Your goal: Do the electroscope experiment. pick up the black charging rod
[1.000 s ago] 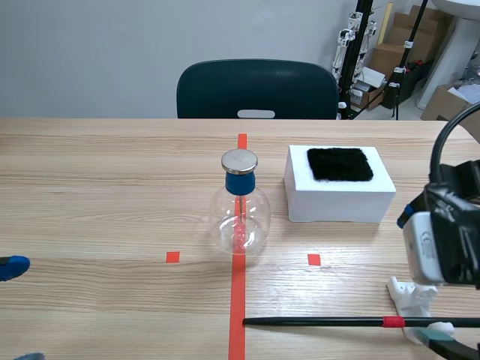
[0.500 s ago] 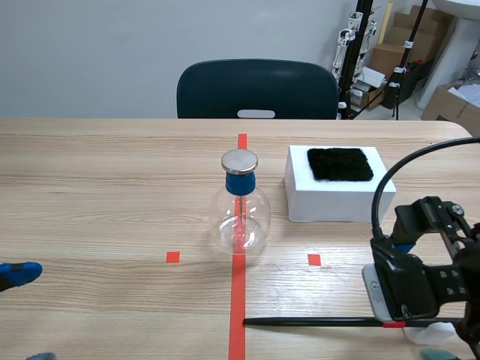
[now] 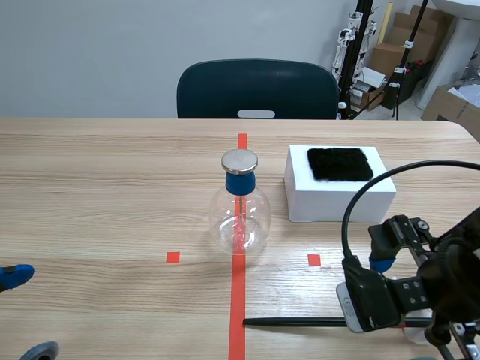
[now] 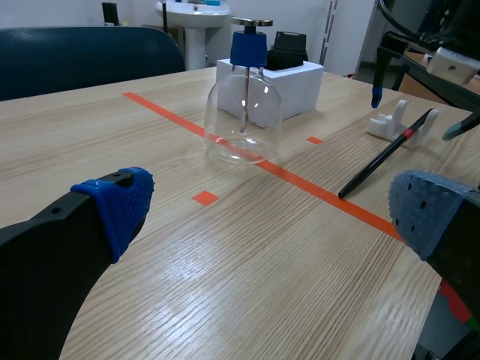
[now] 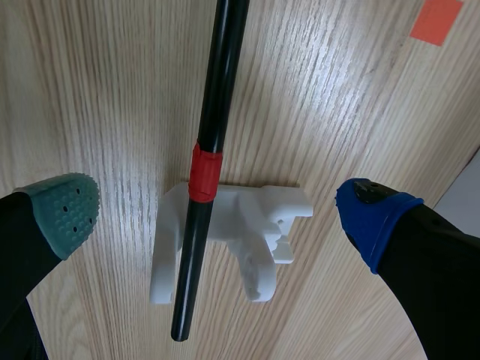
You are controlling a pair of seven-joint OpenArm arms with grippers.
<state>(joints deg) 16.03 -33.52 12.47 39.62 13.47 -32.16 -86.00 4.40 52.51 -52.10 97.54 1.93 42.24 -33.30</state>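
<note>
Right wrist view: my right gripper [image 5: 221,214], fingers spread, hangs over the black charging rod [image 5: 217,90] on its white stand [image 5: 262,217].

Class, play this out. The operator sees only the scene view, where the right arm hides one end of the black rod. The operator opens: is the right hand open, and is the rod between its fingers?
Observer: Yes. The right wrist view shows the right hand open, with the black charging rod running between its fingers and touching neither.
Operator: What is under that hidden end?
Observer: A white stand. The rod lies across it, with its red band at the stand's edge.
Operator: And the left hand?
Observer: The left wrist view shows the left hand open, with nothing between its fingers.
</note>
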